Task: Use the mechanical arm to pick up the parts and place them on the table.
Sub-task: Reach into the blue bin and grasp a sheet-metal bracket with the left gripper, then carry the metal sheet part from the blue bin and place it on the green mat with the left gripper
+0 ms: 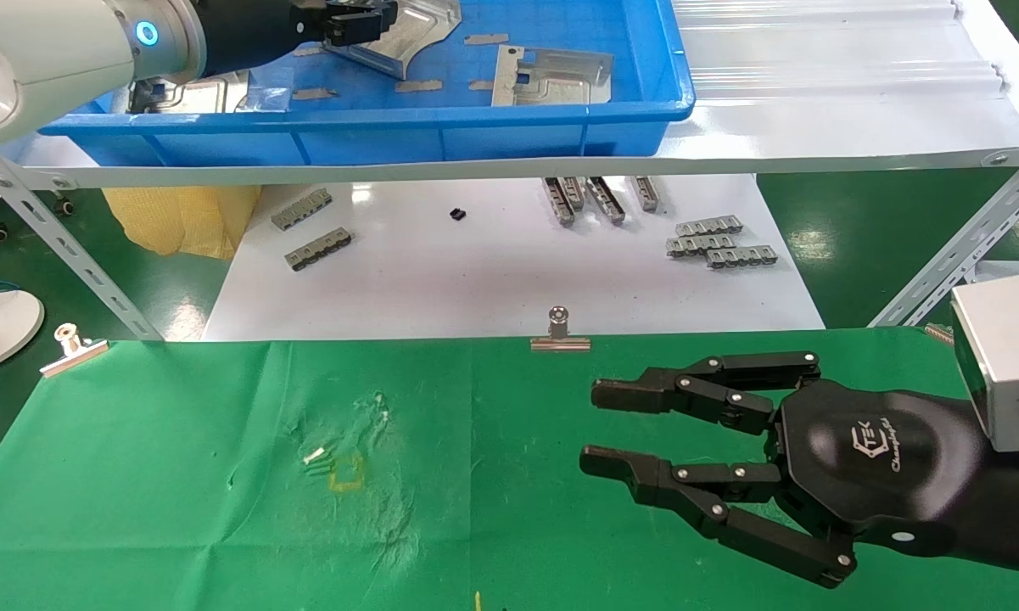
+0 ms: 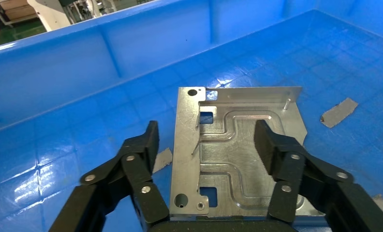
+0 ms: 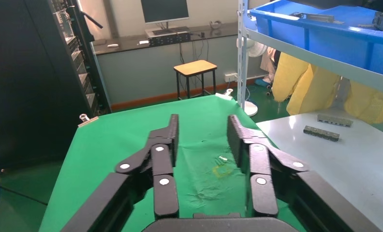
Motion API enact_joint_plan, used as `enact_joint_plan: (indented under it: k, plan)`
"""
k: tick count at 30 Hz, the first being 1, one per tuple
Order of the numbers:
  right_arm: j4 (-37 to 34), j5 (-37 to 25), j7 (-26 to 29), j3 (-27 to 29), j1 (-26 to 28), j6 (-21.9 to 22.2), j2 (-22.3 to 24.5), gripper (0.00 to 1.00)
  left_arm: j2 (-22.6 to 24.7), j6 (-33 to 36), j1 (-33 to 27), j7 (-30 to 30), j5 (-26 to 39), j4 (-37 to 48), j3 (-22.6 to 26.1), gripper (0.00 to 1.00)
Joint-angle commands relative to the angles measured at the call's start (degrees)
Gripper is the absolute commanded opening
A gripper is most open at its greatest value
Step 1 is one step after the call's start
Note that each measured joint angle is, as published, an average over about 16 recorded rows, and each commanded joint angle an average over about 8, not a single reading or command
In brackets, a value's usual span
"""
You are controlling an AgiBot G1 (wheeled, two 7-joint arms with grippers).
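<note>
Left gripper (image 2: pixel 206 147) is hovering spread before a stamped metal plate (image 2: pixel 238 150) lying just ahead of its fingertips in the blue tray (image 2: pixel 49 72); best to be easing forward before closing on opposite edges, while right gripper (image 1: pixel 598 428) is idling spread above the green worktop (image 1: pixel 178 475).

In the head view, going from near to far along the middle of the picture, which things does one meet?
Green table → silver binder clip at its far edge → white board → small black piece → blue tray on the shelf, holding metal parts.
</note>
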Motion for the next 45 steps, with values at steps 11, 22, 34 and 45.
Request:
enact_joint_plan:
  k: [11,22,34,45]
  plan:
    - [0.00,0.00,0.00,0.00,0.00,0.00,0.00,1.00,0.13,-1.04,0.72,-1.14,0.43,-0.91,0.47,0.00]
    - [0.00,0.00,0.00,0.00,0.00,0.00,0.00,1.00,-0.28,-0.48,0.50,-0.22,-0.63,-2.75,-0.01,0.00]
    - [0.00,0.00,0.00,0.00,0.00,0.00,0.00,1.00,-6.66,22.95,0.39,10.69,-6.64,-7.52,-3.43,0.00]
    - [0.00,0.00,0.00,0.00,0.00,0.00,0.00,1.00,-13.38,51.49,4.90,23.32,-9.03,-13.95,-2.09,0.00]
